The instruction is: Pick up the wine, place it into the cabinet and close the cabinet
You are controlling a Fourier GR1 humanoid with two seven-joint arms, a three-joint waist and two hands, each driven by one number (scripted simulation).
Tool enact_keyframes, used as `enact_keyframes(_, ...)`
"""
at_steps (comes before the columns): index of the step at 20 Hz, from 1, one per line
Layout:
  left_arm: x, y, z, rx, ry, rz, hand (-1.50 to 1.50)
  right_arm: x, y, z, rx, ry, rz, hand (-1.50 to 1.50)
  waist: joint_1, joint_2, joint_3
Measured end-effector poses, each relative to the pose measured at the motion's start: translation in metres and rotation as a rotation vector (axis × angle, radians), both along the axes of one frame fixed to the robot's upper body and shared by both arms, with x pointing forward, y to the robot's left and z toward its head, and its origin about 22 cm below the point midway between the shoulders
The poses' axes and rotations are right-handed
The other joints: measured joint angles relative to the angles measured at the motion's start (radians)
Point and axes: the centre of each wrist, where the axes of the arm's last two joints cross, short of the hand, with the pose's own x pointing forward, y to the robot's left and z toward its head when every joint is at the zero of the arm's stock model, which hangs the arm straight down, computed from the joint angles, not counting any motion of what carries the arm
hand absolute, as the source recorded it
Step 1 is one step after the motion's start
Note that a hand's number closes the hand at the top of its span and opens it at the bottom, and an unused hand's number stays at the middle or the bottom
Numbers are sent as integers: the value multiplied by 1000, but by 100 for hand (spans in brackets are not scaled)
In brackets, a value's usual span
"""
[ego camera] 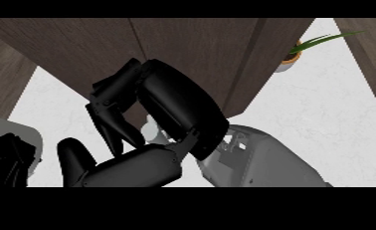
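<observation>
No wine bottle shows anywhere in the head view. The dark wood cabinet [198, 45] fills the top of the view, and the seam between its doors looks closed. My right hand [180, 104] is raised close in front of the cabinet's lower edge. Its fingers [110, 109] bend down from the knuckles and the thumb [73, 158] points up below them. I see the pale tip of an object between them. Only part of my left hand [15, 162] shows, at the lower left edge.
White marble counter [308, 104] spreads to the right of the cabinet. A potted plant [292, 57] stands at the back right. More dark wood panel [363, 50] lines the far right edge.
</observation>
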Motion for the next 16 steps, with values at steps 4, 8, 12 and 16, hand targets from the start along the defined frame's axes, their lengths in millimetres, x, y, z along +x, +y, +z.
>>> enact_keyframes(4, 1, -6, 4, 9, -1, -1, 150, 29, 3, -6, 11, 48, -36, 150, 0, 1, 0)
enact_keyframes(8, 4, 1, 10, 15, -2, -3, 150, 50, 0, -12, 17, 84, -71, 150, -3, -1, 0)
enact_keyframes(12, 4, 1, 13, 20, -4, -9, 150, 70, -9, -25, 19, 97, -85, 150, -5, -6, 1)
enact_keyframes(16, 5, 0, 9, 25, -5, -3, 150, 83, -12, -33, 23, 79, -93, 150, -3, -17, -1)
